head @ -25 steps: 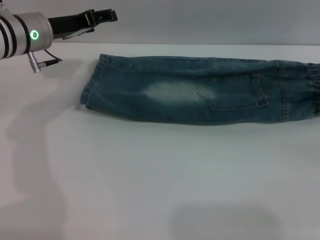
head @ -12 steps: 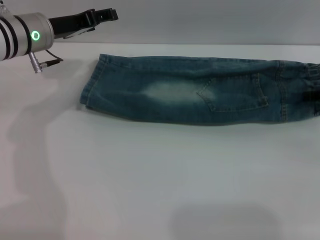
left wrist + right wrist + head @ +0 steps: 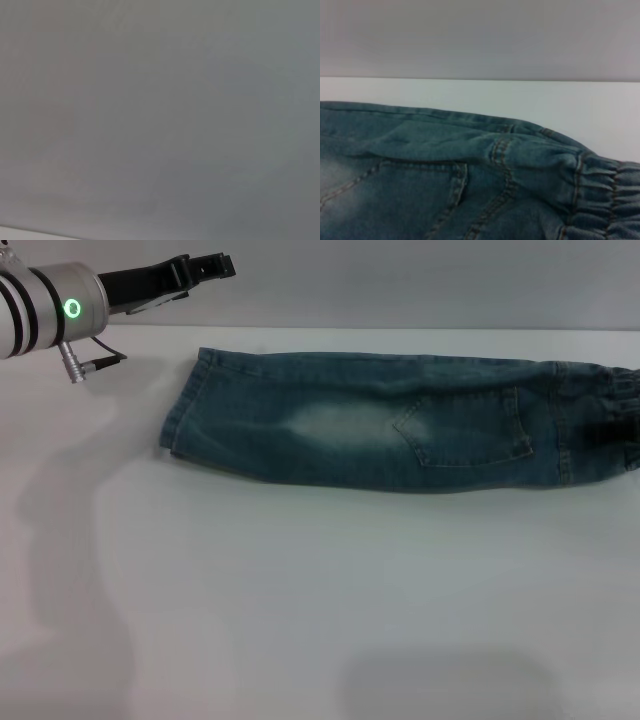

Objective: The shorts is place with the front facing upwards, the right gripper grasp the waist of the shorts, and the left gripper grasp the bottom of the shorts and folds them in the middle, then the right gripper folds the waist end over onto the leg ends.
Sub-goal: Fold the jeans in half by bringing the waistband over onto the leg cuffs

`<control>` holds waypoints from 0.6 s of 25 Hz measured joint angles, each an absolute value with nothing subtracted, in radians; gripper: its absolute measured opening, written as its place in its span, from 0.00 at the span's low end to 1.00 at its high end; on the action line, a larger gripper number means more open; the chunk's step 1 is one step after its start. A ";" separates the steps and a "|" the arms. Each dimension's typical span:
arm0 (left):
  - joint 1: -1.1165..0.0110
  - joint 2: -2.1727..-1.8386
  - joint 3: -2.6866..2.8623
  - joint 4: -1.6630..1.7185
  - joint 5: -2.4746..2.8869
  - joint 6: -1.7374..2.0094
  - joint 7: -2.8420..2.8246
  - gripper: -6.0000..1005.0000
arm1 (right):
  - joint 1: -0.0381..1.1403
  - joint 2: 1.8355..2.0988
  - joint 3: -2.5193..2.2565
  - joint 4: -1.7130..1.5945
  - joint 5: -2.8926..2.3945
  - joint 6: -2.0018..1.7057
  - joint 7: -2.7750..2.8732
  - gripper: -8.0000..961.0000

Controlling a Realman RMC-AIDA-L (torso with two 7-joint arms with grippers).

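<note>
The shorts (image 3: 380, 420) lie folded lengthwise on the white table (image 3: 300, 590), a long blue-green denim strip with a pale faded patch and a stitched pocket facing up. The leg ends (image 3: 180, 415) point to the left and the ruffled waist (image 3: 625, 390) reaches the right edge of the head view. My left gripper (image 3: 200, 280) hangs open and empty above the table's far left corner, well clear of the leg ends. The right wrist view looks closely at the shorts (image 3: 420, 165) and the gathered waist (image 3: 600, 185); my right gripper itself does not show there.
My right gripper's black fingers are over the waist end at the right edge. The table's far edge (image 3: 400, 328) runs just behind the shorts. Bare white tabletop stretches in front of them. The left wrist view shows only a grey surface.
My right gripper at the right edge has moved further over the waist end. My left arm has stayed still. The shorts have hardly shifted.
</note>
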State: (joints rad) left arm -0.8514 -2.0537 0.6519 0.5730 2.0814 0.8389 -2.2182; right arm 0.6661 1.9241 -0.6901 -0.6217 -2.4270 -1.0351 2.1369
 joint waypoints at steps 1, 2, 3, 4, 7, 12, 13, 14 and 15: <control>-0.851 -2.054 0.652 0.573 2.081 0.837 -2.218 0.83 | 0.668 1.926 -0.690 -0.621 -2.428 -1.036 2.136 0.71; -0.851 -2.054 0.652 0.572 2.081 0.836 -2.218 0.83 | 0.669 1.927 -0.691 -0.621 -2.428 -1.037 2.136 0.71; -0.851 -2.054 0.652 0.572 2.081 0.836 -2.218 0.83 | 0.670 1.928 -0.691 -0.621 -2.428 -1.037 2.135 0.71; -0.851 -2.054 0.652 0.572 2.081 0.836 -2.218 0.83 | 0.671 1.930 -0.692 -0.621 -2.428 -1.037 2.133 0.71; -0.851 -2.054 0.652 0.572 2.081 0.836 -2.218 0.83 | 0.673 1.932 -0.692 -0.620 -2.428 -1.038 2.127 0.71; -0.851 -2.054 0.652 0.572 2.081 0.836 -2.210 0.83 | 0.673 1.936 -0.692 -0.620 -2.425 -1.043 2.110 0.68; -0.851 -2.054 0.652 0.572 2.081 0.836 -2.208 0.83 | 0.673 1.936 -0.692 -0.620 -2.425 -1.045 2.108 0.66; -0.851 -2.054 0.652 0.572 2.080 0.835 -2.206 0.83 | 0.673 1.936 -0.692 -0.620 -2.425 -1.046 2.106 0.63; -0.851 -2.054 0.652 0.572 2.079 0.835 -2.202 0.83 | 0.673 1.936 -0.692 -0.620 -2.425 -1.047 2.103 0.60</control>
